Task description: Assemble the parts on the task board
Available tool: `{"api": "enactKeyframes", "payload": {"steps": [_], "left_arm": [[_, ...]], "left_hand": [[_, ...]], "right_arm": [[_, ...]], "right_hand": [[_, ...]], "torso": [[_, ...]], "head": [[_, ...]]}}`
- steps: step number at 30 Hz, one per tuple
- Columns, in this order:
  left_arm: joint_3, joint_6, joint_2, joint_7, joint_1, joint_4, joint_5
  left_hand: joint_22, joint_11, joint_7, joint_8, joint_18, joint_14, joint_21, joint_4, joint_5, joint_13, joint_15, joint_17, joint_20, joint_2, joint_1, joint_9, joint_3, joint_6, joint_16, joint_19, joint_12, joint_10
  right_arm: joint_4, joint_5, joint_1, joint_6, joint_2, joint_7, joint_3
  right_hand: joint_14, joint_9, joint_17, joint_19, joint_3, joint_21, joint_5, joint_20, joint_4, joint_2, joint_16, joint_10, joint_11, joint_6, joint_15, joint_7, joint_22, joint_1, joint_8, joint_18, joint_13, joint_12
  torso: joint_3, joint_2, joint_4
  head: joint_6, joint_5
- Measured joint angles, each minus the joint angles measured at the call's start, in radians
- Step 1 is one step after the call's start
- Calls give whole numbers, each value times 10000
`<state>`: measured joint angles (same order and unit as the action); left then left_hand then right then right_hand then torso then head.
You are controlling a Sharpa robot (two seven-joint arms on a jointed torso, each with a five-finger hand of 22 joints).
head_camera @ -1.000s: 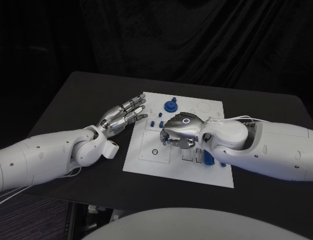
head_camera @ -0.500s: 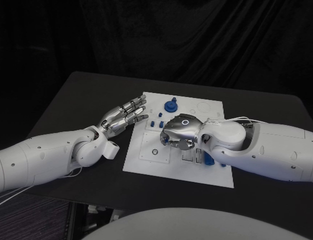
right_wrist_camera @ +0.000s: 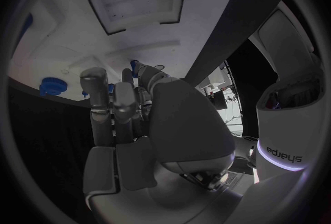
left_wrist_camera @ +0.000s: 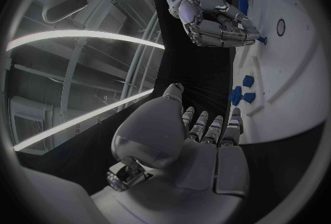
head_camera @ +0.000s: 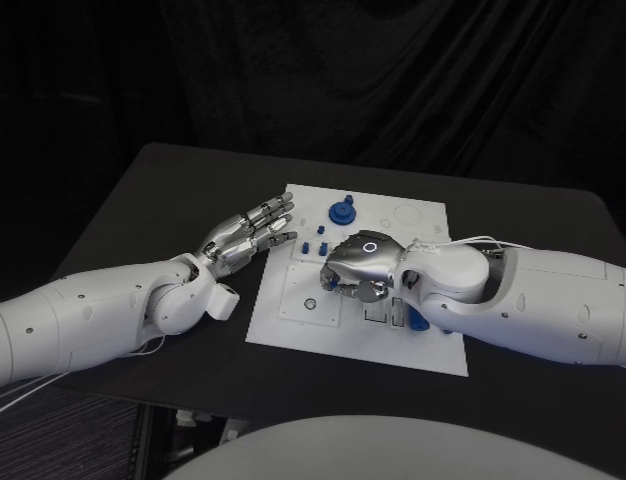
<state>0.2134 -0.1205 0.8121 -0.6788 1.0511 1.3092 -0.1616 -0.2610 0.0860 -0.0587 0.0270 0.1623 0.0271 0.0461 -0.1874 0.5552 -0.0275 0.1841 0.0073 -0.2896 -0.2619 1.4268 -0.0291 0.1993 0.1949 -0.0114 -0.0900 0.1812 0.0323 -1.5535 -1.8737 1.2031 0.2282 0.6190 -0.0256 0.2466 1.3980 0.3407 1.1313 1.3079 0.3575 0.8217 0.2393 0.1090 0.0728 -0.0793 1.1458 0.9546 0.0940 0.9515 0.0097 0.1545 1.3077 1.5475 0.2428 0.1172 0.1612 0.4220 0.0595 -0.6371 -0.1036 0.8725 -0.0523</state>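
So the job looks only partly done. Low in the middle of the head view, the right hand [head_camera: 359,262] curls over the board [head_camera: 302,330]; I cannot tell if it holds a part. Left of it, the left hand [head_camera: 244,234] is flat and holds nothing. Higher up, a blue part [head_camera: 342,211] stands on the board.
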Motion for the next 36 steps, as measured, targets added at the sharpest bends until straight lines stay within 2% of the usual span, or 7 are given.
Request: {"api": "enactKeyframes", "payload": {"steps": [25, 27, 30, 31, 33, 34, 36], "left_arm": [[0, -59, -76, -1, -79, -150, 0], [0, -64, -82, -1, -88, -167, 1], [0, -69, -90, -1, -104, -182, 1], [0, -72, -93, -1, -107, -186, 1], [0, -78, -101, -1, -109, -193, 1], [0, -81, -105, -1, -110, -198, 1], [0, -85, -108, -1, -114, -204, 1]], "left_hand": [[-1, 35, 0, 0, -1, 0, 0, -1, 43, 1, 0, 10, 0, -45, 46, 2, 1, 0, 0, 0, -1, -36], [-1, 36, 0, 0, 0, 0, 0, -1, 43, 1, 0, 10, 0, -45, 46, 2, 1, 0, 0, 0, -1, -36], [-2, 35, 0, 0, -1, 0, 0, 18, 43, 1, 0, 9, 0, -45, 45, 2, -18, 0, 0, 0, -1, -37], [-2, 35, 0, 0, -1, 0, 0, 27, 43, 1, 0, 9, 0, -45, 46, 2, -27, 0, 0, 0, -1, -36], [-2, 35, 0, 0, -1, 0, 0, 27, 43, 1, 0, 9, 0, -45, 45, 3, -28, 0, 0, 0, -1, -36], [-2, 35, 0, 0, -1, 0, 0, 27, 43, 1, 0, 8, 0, -45, 45, 3, -28, 0, 0, 0, -1, -36], [-2, 35, 0, 0, -1, 0, 0, 27, 43, 1, 0, 8, 0, -45, 46, 2, -28, 0, 0, 0, -1, -36]], "right_arm": [[92, -4, -70, -74, -127, -1, 7], [103, -4, -70, -89, -139, -6, 5], [126, -5, -72, -139, -155, -32, 6], [136, -5, -72, -156, -160, -46, 6], [160, -5, -73, -201, -168, -73, 6], [178, -6, -74, -230, -173, -87, 8], [193, -6, -78, -273, -175, -111, 9]], "right_hand": [[0, -8, -20, 0, 0, -1, -40, 0, 0, -40, 0, 11, 11, -72, 1, 1, -2, -41, -86, 0, -25, -45], [0, -31, -45, 0, 0, -1, -40, 0, 0, -40, 0, -15, 28, -165, 0, -46, -2, -40, -157, 0, -42, -141], [-142, -110, -154, -129, 40, -247, -123, -22, 45, -133, -133, -393, 40, -547, -56, -109, -2, -133, -427, 11, -122, -346], [-183, -134, -196, -171, 23, -325, -155, -19, 62, -145, -178, -492, 54, -652, -32, -139, -2, -145, -498, 90, -141, -397], [-291, -214, -287, -289, 12, -576, -232, 72, 128, -210, -270, -815, 148, -930, 75, -284, -3, -211, -712, 159, -172, -538], [-360, -266, -346, -369, 12, -716, -283, 67, 128, -212, -312, -975, 195, -1065, 56, -376, -2, -213, -823, 160, -178, -581], [-377, -316, -383, -393, 8, -785, -320, 72, 133, -250, -350, -1106, 253, -1199, 54, -449, -2, -250, -899, 160, -178, -582]], "torso": [[5, 3, 1], [5, 3, 0], [6, 3, -1], [6, 3, -1], [6, 3, -1], [6, 2, -1], [6, 1, 0]], "head": [[0, -29], [0, -29], [0, -29], [0, -34], [0, -42], [0, -43], [0, -46]]}}
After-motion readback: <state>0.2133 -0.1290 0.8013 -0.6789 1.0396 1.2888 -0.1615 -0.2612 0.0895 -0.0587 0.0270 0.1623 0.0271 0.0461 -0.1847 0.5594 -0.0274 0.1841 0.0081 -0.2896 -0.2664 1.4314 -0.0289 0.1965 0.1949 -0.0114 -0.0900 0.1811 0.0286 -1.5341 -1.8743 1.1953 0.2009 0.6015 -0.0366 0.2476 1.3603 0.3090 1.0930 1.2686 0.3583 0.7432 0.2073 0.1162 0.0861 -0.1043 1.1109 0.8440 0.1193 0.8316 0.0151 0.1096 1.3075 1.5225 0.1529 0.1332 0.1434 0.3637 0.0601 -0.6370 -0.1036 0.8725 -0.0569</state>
